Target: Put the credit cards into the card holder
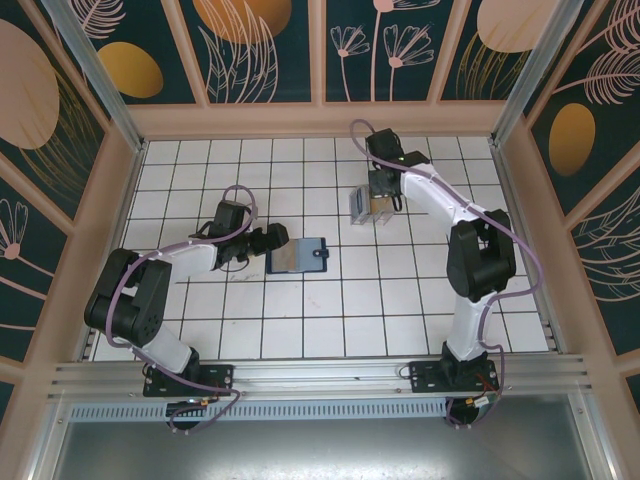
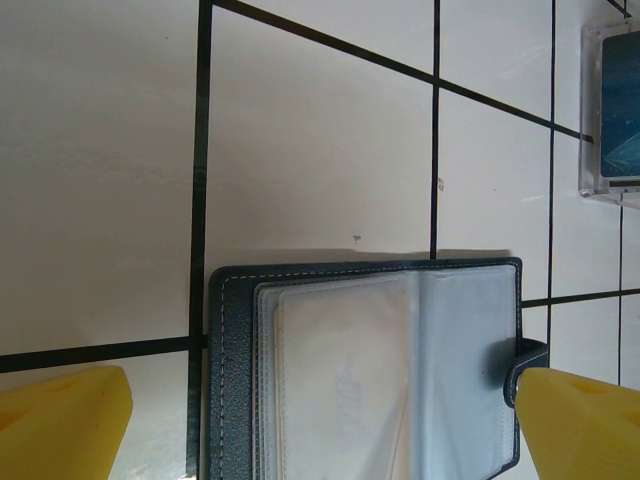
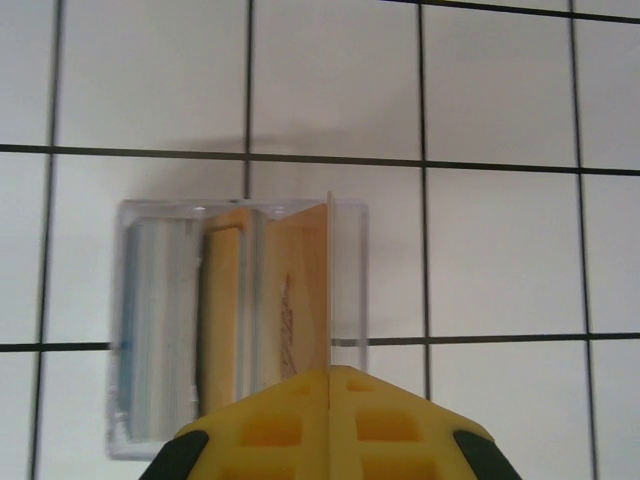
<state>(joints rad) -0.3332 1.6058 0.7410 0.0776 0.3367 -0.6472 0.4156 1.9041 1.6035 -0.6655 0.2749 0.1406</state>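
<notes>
**Status.** My right gripper is closed. The beige card runs edge-on into the seam between its fingers, so I judge it pinched by its near edge while it stands in the clear tray. A yellow-orange card and a grey card stand beside it in the tray. My left gripper is fully open, with one finger on each side of the card holder. The holder lies flat and unfolded on the tiled table, well apart from the tray.

**Hazards.** The pinch is narrow, so the card can pivot or slip. If the card rubs the tray wall on lifting, the light tray may tip or rise with it. The holder is not clamped, so a card pushed at its clear sleeve could shove it.

**Clearances.** Open tiles lie between tray and holder. The enclosure walls are well apart. Both grippers must meet at the holder, so I watch for finger contact there.
</notes>
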